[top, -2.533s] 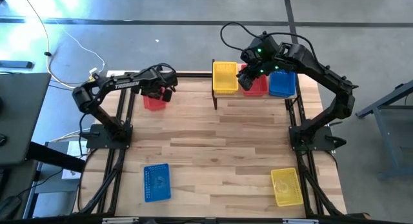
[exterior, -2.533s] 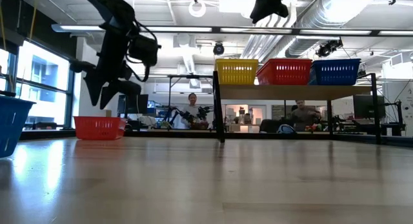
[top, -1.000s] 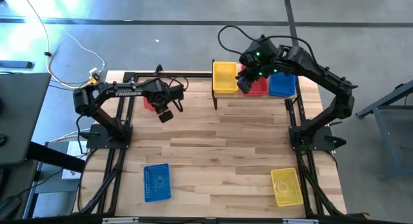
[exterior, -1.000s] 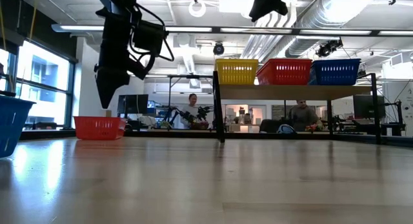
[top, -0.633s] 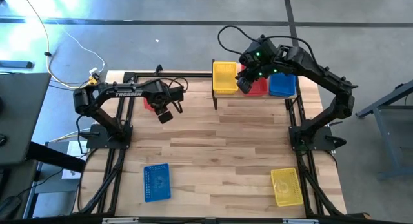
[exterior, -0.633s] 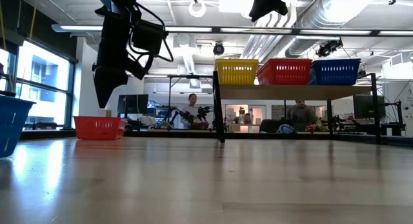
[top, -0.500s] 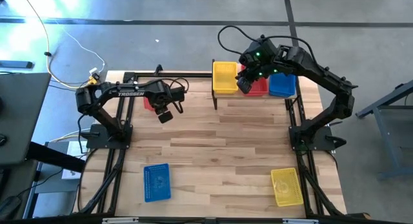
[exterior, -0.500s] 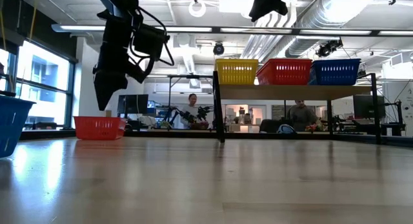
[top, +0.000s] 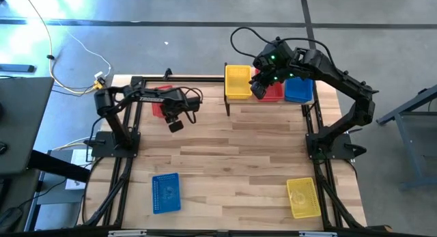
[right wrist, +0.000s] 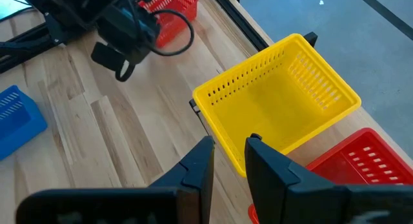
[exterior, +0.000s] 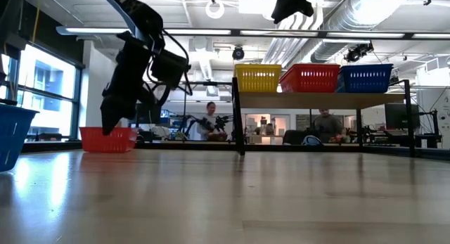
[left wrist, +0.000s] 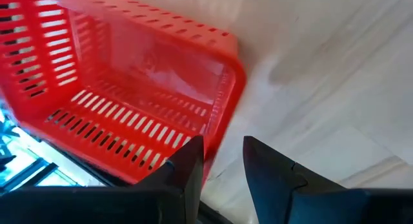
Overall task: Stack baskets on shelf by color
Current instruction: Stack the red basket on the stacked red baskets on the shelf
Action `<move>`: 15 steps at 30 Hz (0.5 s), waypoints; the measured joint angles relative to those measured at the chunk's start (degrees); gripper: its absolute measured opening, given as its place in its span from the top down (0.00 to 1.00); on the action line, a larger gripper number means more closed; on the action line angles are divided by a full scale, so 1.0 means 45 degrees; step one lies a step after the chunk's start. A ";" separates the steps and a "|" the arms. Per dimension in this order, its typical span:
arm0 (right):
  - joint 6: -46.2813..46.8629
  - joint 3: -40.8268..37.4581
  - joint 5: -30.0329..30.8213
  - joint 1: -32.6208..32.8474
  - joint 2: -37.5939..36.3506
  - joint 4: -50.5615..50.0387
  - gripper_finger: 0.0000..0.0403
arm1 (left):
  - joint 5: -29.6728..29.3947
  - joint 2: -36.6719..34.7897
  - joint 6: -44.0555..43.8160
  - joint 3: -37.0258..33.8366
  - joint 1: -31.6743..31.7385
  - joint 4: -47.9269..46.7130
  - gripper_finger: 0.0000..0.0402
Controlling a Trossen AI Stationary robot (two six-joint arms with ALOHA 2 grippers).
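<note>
A red basket (top: 161,108) (left wrist: 129,108) rests on its bottom at the table's far left. My left gripper (top: 175,124) (left wrist: 222,156) is part open and hangs low over the table by the basket's near right corner (exterior: 109,128). The shelf (exterior: 323,98) at the far edge carries a yellow basket (top: 237,82), a red basket (top: 272,92) and a blue basket (top: 298,88) side by side. My right gripper (top: 260,87) (right wrist: 227,159) hovers part open above the shelf, between the yellow basket (right wrist: 277,101) and the red one (right wrist: 361,166).
A blue basket (top: 166,192) lies at the table's near left and a yellow basket (top: 303,197) at its near right. Bare wood spreads across the table's middle. The shelf's black legs (top: 227,104) stand at the far edge. People sit in the room behind (exterior: 209,117).
My left gripper has come down toward the table beside the red basket, and its arm has swung a little toward the right. The right arm and all baskets have kept still.
</note>
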 joint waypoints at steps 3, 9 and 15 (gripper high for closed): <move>0.0000 0.0000 0.0000 0.0000 0.0000 -0.0003 0.81 | -0.0004 0.0302 0.0000 0.0000 0.0000 0.0020 0.77; 0.0000 0.0000 0.0000 0.0000 0.0000 -0.0004 0.81 | 0.0090 0.0337 0.0002 0.0000 -0.0076 0.0025 0.92; 0.0004 0.0000 0.0000 0.0000 0.0000 -0.0004 0.81 | 0.0141 -0.0099 -0.0324 0.0005 -0.0285 -0.0041 0.97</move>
